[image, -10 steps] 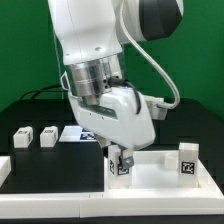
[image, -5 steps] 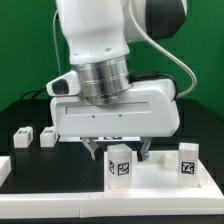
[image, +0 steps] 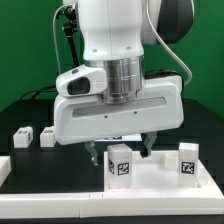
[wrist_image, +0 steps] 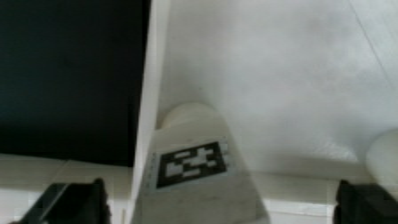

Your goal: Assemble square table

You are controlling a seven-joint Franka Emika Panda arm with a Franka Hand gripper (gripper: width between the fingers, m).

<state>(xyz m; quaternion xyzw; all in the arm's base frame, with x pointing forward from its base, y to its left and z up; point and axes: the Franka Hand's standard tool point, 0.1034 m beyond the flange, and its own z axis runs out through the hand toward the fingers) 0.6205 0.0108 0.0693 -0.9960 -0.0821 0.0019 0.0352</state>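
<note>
The white square tabletop (image: 160,183) lies at the front right. A white leg with a black-white tag (image: 120,164) stands upright at its near-left corner. My gripper (image: 121,152) is open, with one finger on each side of this leg and a gap on both sides. In the wrist view the tagged leg (wrist_image: 196,160) rises between the two dark fingertips (wrist_image: 71,202) over the white tabletop (wrist_image: 302,70). A second tagged leg (image: 187,163) stands on the tabletop at the exterior view's right.
Two more loose tagged legs (image: 22,137) (image: 47,136) lie on the black table at the exterior view's left. The marker board (image: 72,133) shows partly behind my hand. A white rail end (image: 4,168) is at the left edge.
My gripper has let go of the corner leg and opened wide. The hand has turned about its axis, so the fingers now stand to the leg's left and right.
</note>
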